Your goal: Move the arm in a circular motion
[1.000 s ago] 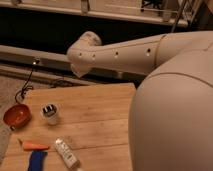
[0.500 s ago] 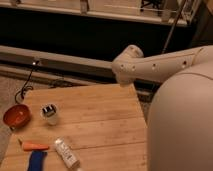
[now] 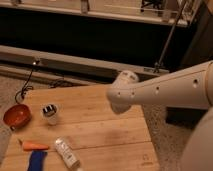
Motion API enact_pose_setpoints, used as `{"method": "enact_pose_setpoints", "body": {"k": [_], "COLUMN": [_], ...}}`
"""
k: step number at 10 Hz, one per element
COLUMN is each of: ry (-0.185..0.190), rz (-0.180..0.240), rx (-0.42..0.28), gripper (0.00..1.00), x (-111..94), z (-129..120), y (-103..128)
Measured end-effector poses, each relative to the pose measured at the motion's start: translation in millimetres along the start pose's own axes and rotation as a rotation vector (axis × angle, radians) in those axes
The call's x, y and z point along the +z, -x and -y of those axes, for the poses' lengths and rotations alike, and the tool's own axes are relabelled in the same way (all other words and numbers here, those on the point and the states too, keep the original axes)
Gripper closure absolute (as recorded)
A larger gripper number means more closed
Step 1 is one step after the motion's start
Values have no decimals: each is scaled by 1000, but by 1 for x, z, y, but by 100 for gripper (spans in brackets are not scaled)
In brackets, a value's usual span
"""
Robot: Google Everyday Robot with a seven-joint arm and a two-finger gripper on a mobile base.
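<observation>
1. The arm [image 3: 165, 90] is being carried across from the right edge of the view. Its rounded end is being held above the far right part of the wooden table [image 3: 115, 145].
2. Compared with a second ago, that rounded end is being seen lower and further right. It stood high at the upper left, then swung rightward, and is now being brought down toward the tabletop. The bulky near shell of the arm is also taking up less of the foreground.
3. This path is being judged as part of an arc, so the circular motion appears to be under way. How much of the circle is being completed cannot be told.
4. The gripper is not being shown anywhere in the camera view. Whether it is released, clenched or grasping something cannot be told, so places are being given from the arm's rounded end instead.
5. Nothing on the table is being touched. A small cup [image 3: 50, 114] and an orange bowl [image 3: 17, 116] are being left well to the left of the arm's end. A carrot [image 3: 34, 146], a blue cloth [image 3: 36, 160] and a lying bottle [image 3: 66, 152] are being left below and to its left, at the near edge.
6. Behind the arm's end, a pale ledge and a dark recess are being seen. A slanted pole [image 3: 170, 37] is rising up and to its right, and a black cable [image 3: 27, 85] is lying on speckled flooring far to its left.
</observation>
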Motion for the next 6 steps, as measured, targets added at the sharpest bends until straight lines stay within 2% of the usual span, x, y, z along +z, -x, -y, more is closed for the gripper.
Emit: {"method": "enact_pose_setpoints", "body": {"k": [1, 3, 4, 6], "ry": [-73, -176, -229, -291], "rz": [11, 13, -1, -46], "rx": [-81, -226, -325, -452], "gripper": [100, 100, 100, 100], "x": [-6, -21, -32, -53], "z": [61, 148, 198, 260], "y": [19, 36, 36, 22]}}
